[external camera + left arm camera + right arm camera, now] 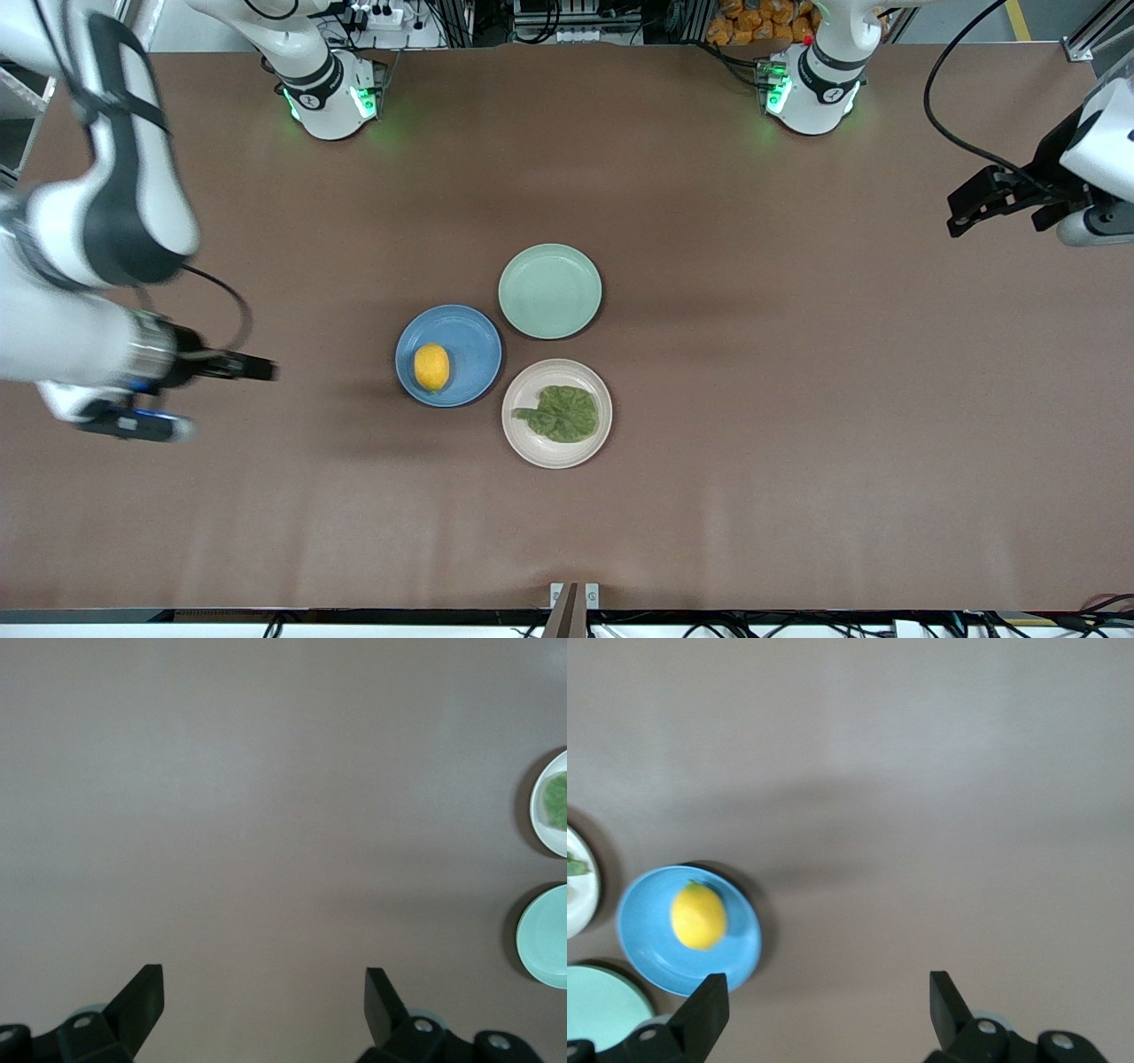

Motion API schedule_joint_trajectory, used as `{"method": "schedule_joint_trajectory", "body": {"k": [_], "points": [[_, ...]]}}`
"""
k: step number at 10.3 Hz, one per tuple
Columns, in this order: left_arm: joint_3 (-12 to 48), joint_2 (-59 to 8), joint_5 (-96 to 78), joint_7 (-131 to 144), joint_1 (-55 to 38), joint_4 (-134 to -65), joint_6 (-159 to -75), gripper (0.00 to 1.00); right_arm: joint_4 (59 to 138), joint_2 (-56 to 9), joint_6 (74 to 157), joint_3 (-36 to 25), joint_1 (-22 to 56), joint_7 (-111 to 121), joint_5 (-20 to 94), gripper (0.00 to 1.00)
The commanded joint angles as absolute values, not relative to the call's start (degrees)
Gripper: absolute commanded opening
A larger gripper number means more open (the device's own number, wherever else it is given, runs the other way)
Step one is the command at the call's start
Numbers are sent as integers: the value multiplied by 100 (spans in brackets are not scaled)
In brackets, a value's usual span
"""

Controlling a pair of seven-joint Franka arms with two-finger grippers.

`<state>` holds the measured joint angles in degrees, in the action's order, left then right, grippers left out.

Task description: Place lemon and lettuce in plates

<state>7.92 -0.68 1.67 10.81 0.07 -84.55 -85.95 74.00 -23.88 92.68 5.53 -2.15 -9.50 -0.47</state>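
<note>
The lemon [431,367] lies in the blue plate [468,330]. The lettuce [560,413] lies flat in the beige plate [535,443], which sits beside the blue plate and nearer the front camera. My right gripper [261,368] is open and empty over bare table, beside the blue plate toward the right arm's end. In the right wrist view the lemon [698,916] and blue plate [651,948] show off to one side of the gripper [828,997]. My left gripper [961,213] is open and empty over bare table at the left arm's end; it also shows in the left wrist view [264,992].
An empty pale mint-green plate [549,291] sits beside the other two, farther from the front camera. The three plates cluster at the table's middle. The left wrist view shows the beige plate [537,815] and the mint plate [545,939] at its edge.
</note>
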Motion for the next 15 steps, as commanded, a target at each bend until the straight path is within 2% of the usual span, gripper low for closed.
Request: {"method": "schedule_joint_trajectory", "body": {"k": [1, 5, 9, 11, 15], "points": [[852, 193, -26, 993, 44, -8631, -8429, 100, 7637, -1541, 8722, 475, -271, -547, -448, 100], [853, 281, -53, 984, 35, -8631, -8385, 100, 7655, -678, 8272, 492, -447, -466, -414, 100], [975, 308, -44, 1002, 53, -8666, -8280, 100, 7611, -589, 7779, 544, -554, -501, -378, 100], [984, 378, 0, 1002, 62, -8771, -8288, 100, 7699, -440, 7804, 816, -519, -492, -430, 100], [993, 343, 35, 1046, 53, -8728, -8279, 100, 8392, -54, 8367, 809, -519, -483, -404, 100]]}}
